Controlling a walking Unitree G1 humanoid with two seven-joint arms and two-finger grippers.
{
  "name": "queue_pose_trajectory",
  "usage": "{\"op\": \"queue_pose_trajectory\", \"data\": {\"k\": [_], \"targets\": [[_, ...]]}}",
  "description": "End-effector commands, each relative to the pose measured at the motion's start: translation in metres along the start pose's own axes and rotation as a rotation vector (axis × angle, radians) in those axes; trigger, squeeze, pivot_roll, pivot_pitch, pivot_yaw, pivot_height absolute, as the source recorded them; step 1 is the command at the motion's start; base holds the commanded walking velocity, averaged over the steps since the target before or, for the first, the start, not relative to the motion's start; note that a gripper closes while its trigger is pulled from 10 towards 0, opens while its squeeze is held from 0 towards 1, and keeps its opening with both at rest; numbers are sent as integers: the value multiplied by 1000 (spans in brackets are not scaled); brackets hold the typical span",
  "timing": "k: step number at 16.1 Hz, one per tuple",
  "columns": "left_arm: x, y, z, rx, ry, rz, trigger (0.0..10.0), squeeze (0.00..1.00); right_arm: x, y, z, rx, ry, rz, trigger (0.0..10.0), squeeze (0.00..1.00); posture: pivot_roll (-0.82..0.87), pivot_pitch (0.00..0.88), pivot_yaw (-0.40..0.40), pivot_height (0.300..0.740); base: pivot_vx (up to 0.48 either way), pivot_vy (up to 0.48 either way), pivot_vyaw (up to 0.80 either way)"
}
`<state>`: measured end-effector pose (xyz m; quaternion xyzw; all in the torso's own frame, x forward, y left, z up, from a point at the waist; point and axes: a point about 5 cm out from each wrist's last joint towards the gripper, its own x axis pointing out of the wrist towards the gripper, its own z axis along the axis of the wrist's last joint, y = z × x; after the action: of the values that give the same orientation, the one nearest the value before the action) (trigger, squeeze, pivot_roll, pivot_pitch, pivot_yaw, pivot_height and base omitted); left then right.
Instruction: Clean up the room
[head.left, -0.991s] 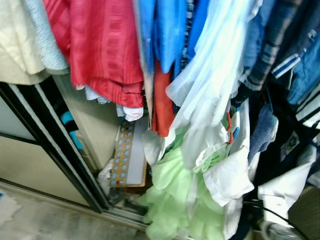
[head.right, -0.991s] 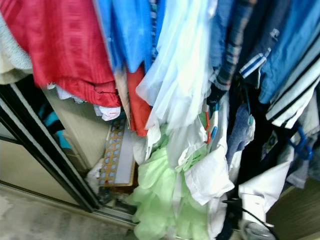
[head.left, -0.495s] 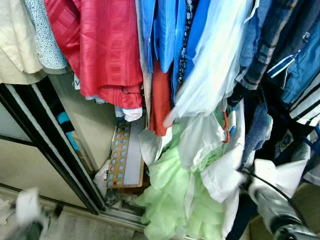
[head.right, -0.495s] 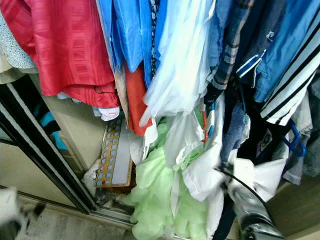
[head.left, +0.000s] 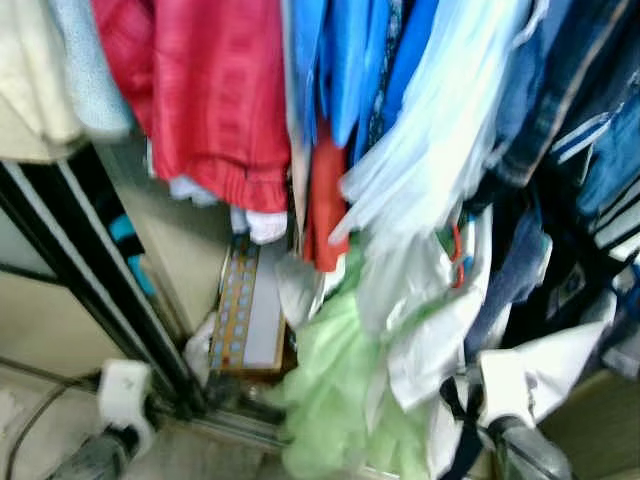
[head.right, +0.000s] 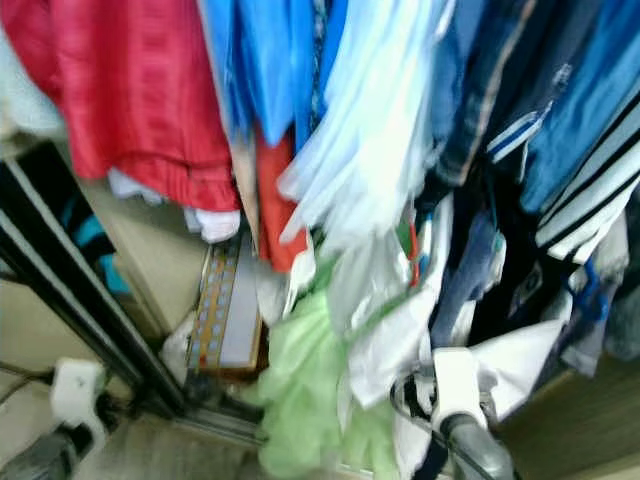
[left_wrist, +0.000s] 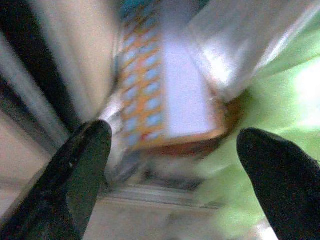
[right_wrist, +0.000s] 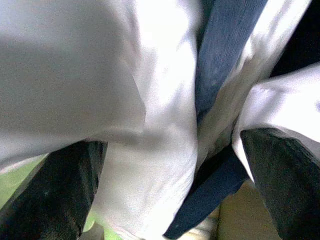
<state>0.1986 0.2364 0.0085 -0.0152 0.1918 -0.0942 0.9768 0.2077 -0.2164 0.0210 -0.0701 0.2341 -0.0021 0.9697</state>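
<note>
Clothes hang in an open wardrobe: a red garment, blue shirts, a pale blue shirt and denim pieces. Below them hang a light green garment and a white shirt. My left arm is low by the door track. Its gripper is open and faces an orange board with blue dots, holding nothing. My right arm is at the white shirt's hem. Its gripper is open, with white cloth and a navy strip close before it.
A black sliding door frame slants down the left, with a beige panel beside it. The patterned board leans on the wardrobe floor against a beige inner wall. Hangers in red and blue poke out among the clothes.
The picture is blurred and has shifted a little. My left arm has come up and in toward the door track. My right arm has moved left, nearer the white shirt.
</note>
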Motion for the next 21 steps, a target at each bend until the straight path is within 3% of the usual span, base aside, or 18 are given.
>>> {"op": "queue_pose_trajectory", "data": {"k": [1,2,4,9,10,11,13,14,15,16,18,19,21], "targets": [[-6,-17,27,9,-113,-74,10000,0,-19,2,16,-50,-80,35,10000,0,-12,81,-29,740,0,0,0],[-12,-24,37,8,-169,-97,10000,0,-32,4,20,-67,-98,58,10000,0,-11,100,-31,740,0,0,0],[-24,-48,69,-52,-289,-139,10000,0,-55,12,49,-84,-239,134,10000,0,-10,147,-26,740,0,0,0],[-33,-81,122,-54,-447,-260,10000,0,-57,23,102,-104,-401,129,10000,0,-9,151,-20,740,0,0,0],[-32,-90,125,-54,-456,-310,10000,0,-54,22,107,-186,-434,89,10000,0,-4,149,-20,740,0,0,0],[-28,-85,107,-71,-348,-216,10000,0,-50,26,101,-271,-458,127,10000,0,-2,137,-15,740,0,0,0],[-26,-80,105,-16,-326,-217,10000,0,-39,21,91,-203,-373,92,10000,0,-8,123,-19,740,0,0,0],[-22,-80,110,11,-342,-226,10000,0,-37,20,99,-214,-413,69,10000,0,-14,118,-19,740,0,0,0],[-16,-80,114,-21,-351,-206,10000,0,-33,18,111,-278,-475,-21,10000,0,-28,106,-18,740,0,0,0],[-12,-78,115,-75,-371,-176,10000,0,-28,17,115,-232,-494,-62,10000,0,-34,97,-14,740,0,0,0],[-7,-81,112,-102,-396,-159,10000,0,-20,16,116,-118,-496,-112,10000,0,-51,81,-12,740,0,0,0],[-6,-91,117,-126,-484,-193,10000,0,-19,17,114,-66,-471,-108,10000,0,-53,79,-14,740,0,0,0],[-1,-95,105,-62,-392,-126,10000,0,-19,28,105,-36,-442,-73,10000,0,-43,83,-25,740,0,0,0]]}}
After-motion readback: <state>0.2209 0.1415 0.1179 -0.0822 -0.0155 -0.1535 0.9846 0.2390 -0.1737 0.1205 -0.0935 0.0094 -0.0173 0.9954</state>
